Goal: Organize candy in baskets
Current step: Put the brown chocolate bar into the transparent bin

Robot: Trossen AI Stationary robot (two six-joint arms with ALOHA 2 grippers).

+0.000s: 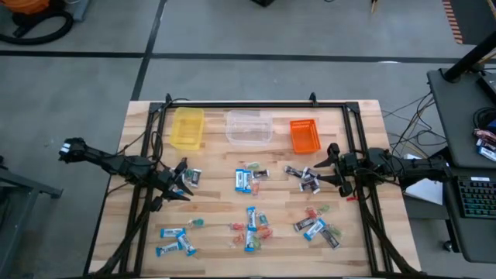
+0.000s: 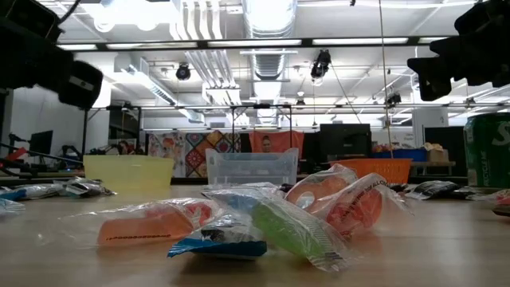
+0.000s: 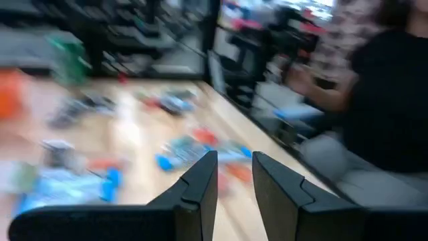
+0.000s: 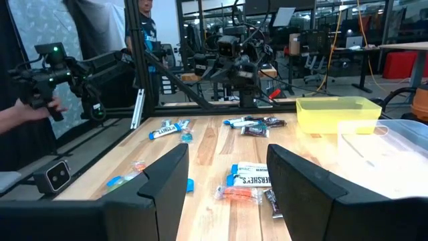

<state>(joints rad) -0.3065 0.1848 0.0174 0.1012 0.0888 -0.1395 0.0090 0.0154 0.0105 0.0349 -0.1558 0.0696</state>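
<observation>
1. Nothing sorted so far from the look of it: the three baskets sit in a row along the far edge of the tabletop (image 1: 139, 116), yellow basket (image 1: 187, 128) on the left, clear basket (image 1: 249, 127) in the middle, orange basket (image 1: 304, 135) on the right. All three look empty from above.

2. The candy is loose on the wood in front of them, in little heaps. There's a pair of big blue-and-white bars (image 1: 243, 180) near the centre, dark wrapped pieces (image 1: 304, 178) just below the orange basket, a mixed pile (image 1: 252, 225) of blue, red and green low in the middle, and more blue bars (image 1: 175, 240) at the near left.

3. The left pincer (image 1: 180, 183) hangs just beside a small cluster of candy (image 1: 192, 177) under the yellow basket. Its fingers are narrowed to a slim gap, and the wrist view shows nothing between them. The guess is it's lining up on that cluster since it's the closest reach.

4. The right pincer (image 1: 326, 169) is partly open and empty, sitting right next to the dark pieces, which makes sense because the orange basket is the near drop spot.

5. Each arm is on its own half, probably so they don't cross.
</observation>
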